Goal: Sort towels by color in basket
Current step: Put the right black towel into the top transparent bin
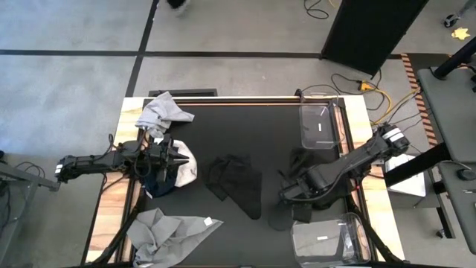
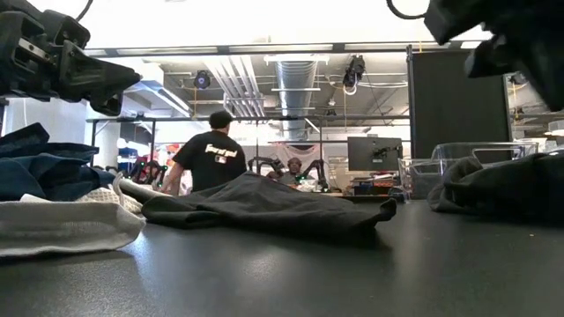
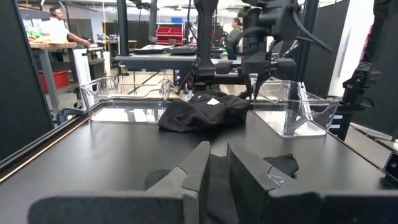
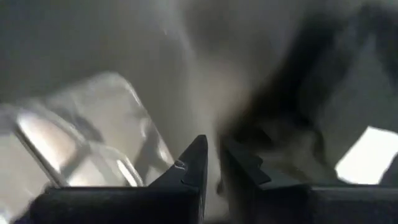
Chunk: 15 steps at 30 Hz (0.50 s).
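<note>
A black-topped table is seen from above, with both arms reaching in from the sides. The left tool is held low over a white towel and a dark navy towel that lie together at the left edge of the black surface; its fingers are drawn nearly together, and nothing is gripped between them. The right tool is lowered at the right side, just beside a black towel bunched on the table there. Its fingers are closed with only a thin gap, and no cloth is seen held in them.

A second black towel is spread flat in the middle of the table, between the two tools. A light grey towel is crumpled at the far left corner, partly on the wooden border. Another light grey towel is crumpled at the near left corner.

Two clear plastic bins are set along the right side: one at the far right and one at the near right. No towel is seen inside either bin. The bunched black towel lies between them, close to the far bin.

In the level view across the table, a person in a dark shirt is seen standing in the room behind.
</note>
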Each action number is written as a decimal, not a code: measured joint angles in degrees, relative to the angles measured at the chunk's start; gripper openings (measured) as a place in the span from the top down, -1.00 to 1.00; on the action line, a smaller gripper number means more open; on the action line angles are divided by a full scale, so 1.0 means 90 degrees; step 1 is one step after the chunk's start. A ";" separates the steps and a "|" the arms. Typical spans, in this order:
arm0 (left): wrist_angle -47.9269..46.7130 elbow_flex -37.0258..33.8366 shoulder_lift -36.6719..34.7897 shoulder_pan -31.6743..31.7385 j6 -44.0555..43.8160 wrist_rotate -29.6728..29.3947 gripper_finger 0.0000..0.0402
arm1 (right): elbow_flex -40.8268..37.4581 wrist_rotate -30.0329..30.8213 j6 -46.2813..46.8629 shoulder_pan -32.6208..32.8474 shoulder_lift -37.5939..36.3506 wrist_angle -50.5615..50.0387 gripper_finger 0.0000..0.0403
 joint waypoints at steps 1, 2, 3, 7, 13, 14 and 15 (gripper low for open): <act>0.0000 0.0000 0.0000 -0.0001 0.0000 0.0000 0.80 | 0.0114 -0.0035 -0.0009 0.0000 0.0076 -0.0258 0.83; 0.0000 0.0000 0.0000 0.0000 0.0000 0.0001 0.80 | 0.0242 -0.0028 -0.0032 -0.0002 0.0151 -0.0547 0.83; 0.0000 0.0000 0.0000 0.0001 0.0000 0.0000 0.80 | 0.0367 -0.0030 -0.0067 -0.0019 0.0215 -0.0798 0.83; 0.0000 0.0000 0.0005 0.0001 0.0000 0.0001 0.80 | 0.0698 0.0018 -0.0072 -0.0063 0.0279 -0.1287 0.79; -0.0009 0.0000 0.0007 0.0001 0.0000 0.0000 0.80 | 0.0639 0.0081 0.0350 -0.0061 0.0294 -0.1256 0.44; -0.0010 0.0000 0.0007 -0.0001 0.0000 0.0000 0.80 | 0.0617 0.0135 0.0369 -0.0062 0.0317 -0.1254 0.36; -0.0010 0.0000 0.0007 -0.0001 0.0000 0.0000 0.80 | 0.0580 0.0215 0.0375 -0.0075 0.0335 -0.1241 0.29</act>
